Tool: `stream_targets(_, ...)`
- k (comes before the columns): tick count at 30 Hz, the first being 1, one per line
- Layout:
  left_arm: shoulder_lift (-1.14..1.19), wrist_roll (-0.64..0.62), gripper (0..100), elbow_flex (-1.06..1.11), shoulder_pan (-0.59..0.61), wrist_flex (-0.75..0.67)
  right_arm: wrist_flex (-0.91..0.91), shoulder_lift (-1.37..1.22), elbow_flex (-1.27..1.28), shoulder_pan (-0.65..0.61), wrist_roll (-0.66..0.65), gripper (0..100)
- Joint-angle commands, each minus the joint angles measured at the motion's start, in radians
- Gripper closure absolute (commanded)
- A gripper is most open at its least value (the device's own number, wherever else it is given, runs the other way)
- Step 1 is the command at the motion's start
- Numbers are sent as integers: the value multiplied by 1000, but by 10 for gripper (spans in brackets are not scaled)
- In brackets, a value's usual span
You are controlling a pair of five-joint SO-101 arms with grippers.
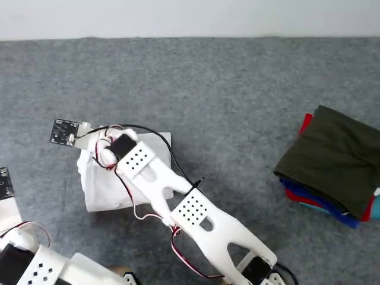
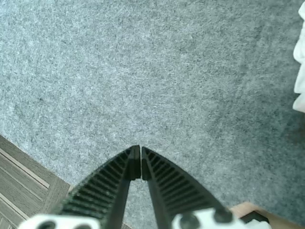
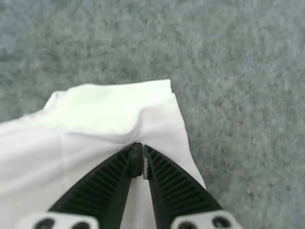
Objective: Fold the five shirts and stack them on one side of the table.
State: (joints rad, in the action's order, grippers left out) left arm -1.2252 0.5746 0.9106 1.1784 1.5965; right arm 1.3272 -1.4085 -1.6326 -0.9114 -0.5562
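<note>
My right gripper (image 3: 139, 162) is clenched over the folded white fabric shirt (image 3: 109, 114). The tips meet w/ no cloth pinched between them, near one corner of the bundle. From the high view that shirt lies left of centre, toward the near edge, on the grey felt table cover (image 1: 225, 89). My right arm (image 1: 196, 211) stretches diagonally over it from the near side and hides approx. half of it. My left gripper (image 2: 141, 164) is clenched too, ribbed black jaws pressed together w/ nothing between them. It sits over bare felt by the table's edge, w/ wood-plank floor (image 2: 24, 181) showing past that edge and a bit of the white cloth at the side of the left wrist view. My left arm (image 1: 29, 261) is at the near-left corner in the high view. At the table's right edge, well apart from the white shirt, is the stack. A dark olive-green shirt (image 1: 332, 157) is on top, w/ blue (image 1: 317, 202), red (image 1: 306, 123) and teal (image 1: 375, 208) layers peeking out under it.
</note>
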Motion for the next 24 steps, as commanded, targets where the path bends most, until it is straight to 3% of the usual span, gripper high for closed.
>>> stream_targets(1,-6,-9,983,-13,0,-21,128,179,-51,12,-6,989)
stream_targets(5,-6,-9,983,-13,0,-21,298,280,-51,13,6,989)
stream_targets(10,-6,-9,983,-10,0,-21,467,366,-51,24,132,989)
stream_targets(16,-6,-9,983,-12,0,-21,475,437,-32,90,275,990)
stream_targets(20,-6,-9,983,-13,0,-21,475,542,137,104,292,990)
stream_targets(24,-6,-9,983,-13,0,-21,472,728,466,99,313,990)
